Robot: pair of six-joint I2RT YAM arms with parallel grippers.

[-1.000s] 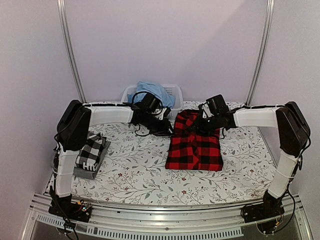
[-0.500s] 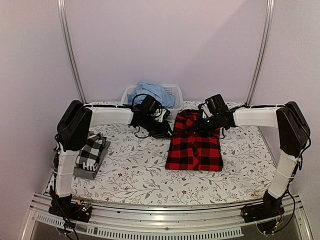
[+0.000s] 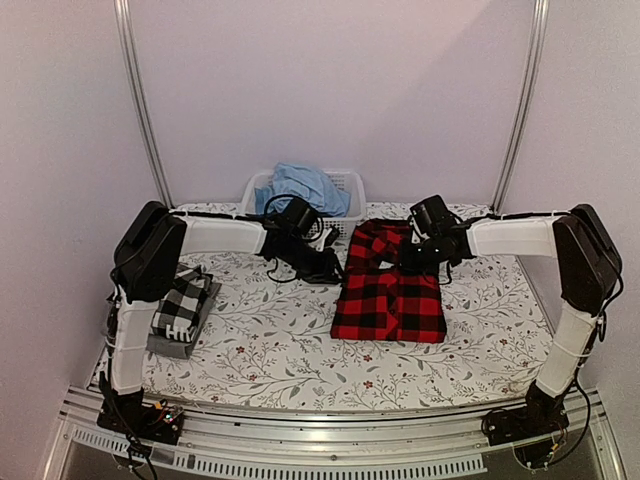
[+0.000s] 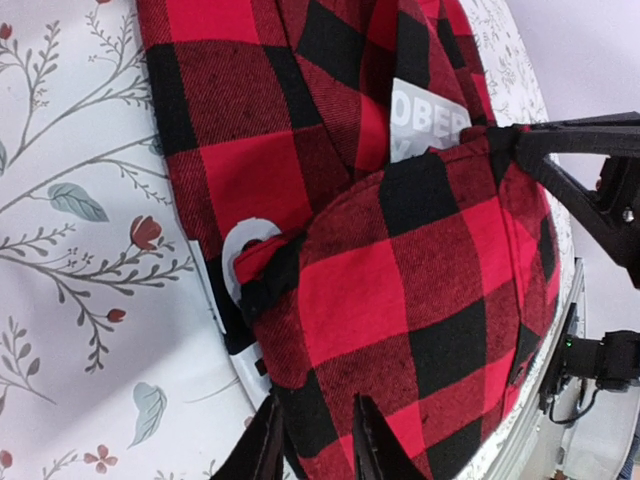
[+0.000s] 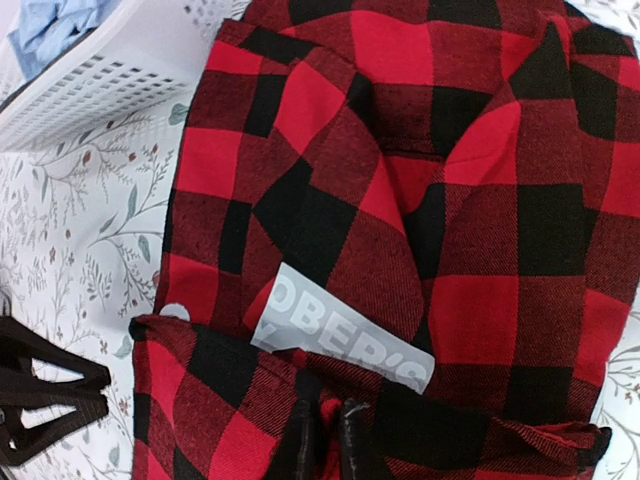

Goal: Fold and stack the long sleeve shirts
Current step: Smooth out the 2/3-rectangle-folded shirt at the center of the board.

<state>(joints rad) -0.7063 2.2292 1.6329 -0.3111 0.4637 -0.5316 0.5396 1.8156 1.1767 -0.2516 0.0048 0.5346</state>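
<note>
The red-and-black flannel shirt (image 3: 390,290) lies partly folded right of the table's middle. My left gripper (image 3: 335,268) is at the middle of its left edge. In the left wrist view the left gripper (image 4: 318,440) is part open at the flannel's edge. My right gripper (image 3: 405,258) is over the collar end. In the right wrist view the right gripper (image 5: 325,440) pinches a ridge of the flannel (image 5: 420,150) just below a white label (image 5: 345,340). A folded black-and-white check shirt (image 3: 182,303) rests on a dark grey one (image 3: 170,345) at the left.
A white basket (image 3: 345,185) holding blue cloth (image 3: 300,182) stands at the back, just behind both grippers. The floral tablecloth (image 3: 270,340) covers the table. Metal frame posts (image 3: 140,100) rise at the back corners.
My right gripper has closed onto the flannel's collar-end fold. The left gripper has shifted slightly towards the near edge, still on the cloth's edge. The folded stack has not moved.
</note>
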